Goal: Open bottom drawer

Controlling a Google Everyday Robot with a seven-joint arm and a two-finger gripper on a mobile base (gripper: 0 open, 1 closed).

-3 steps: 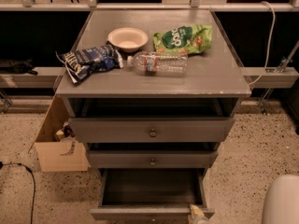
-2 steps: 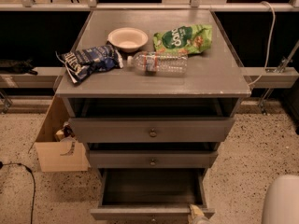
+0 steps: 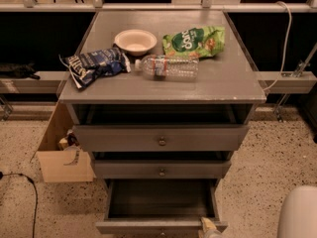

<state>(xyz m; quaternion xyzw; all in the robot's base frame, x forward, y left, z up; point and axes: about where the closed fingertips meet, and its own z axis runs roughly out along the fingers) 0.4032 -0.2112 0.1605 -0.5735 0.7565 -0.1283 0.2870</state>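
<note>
The grey cabinet [image 3: 163, 86] has three drawers. The bottom drawer [image 3: 148, 226] is pulled well out toward me, and its empty dark inside [image 3: 158, 200] shows. Its front panel runs along the lower edge of the view, and its knob is cut off there. My gripper [image 3: 208, 227] shows only as a pale tip at the right end of that front panel, at the very bottom of the view. The middle drawer [image 3: 161, 170] and the top drawer [image 3: 161, 139], each with a small round knob, stand slightly out.
On the cabinet top lie a blue chip bag [image 3: 94, 65], a white bowl [image 3: 134, 40], a plastic water bottle [image 3: 167, 67] and a green snack bag [image 3: 194, 41]. A cardboard box [image 3: 62, 155] stands on the speckled floor at the left. A white robot part [image 3: 298, 213] fills the bottom right corner.
</note>
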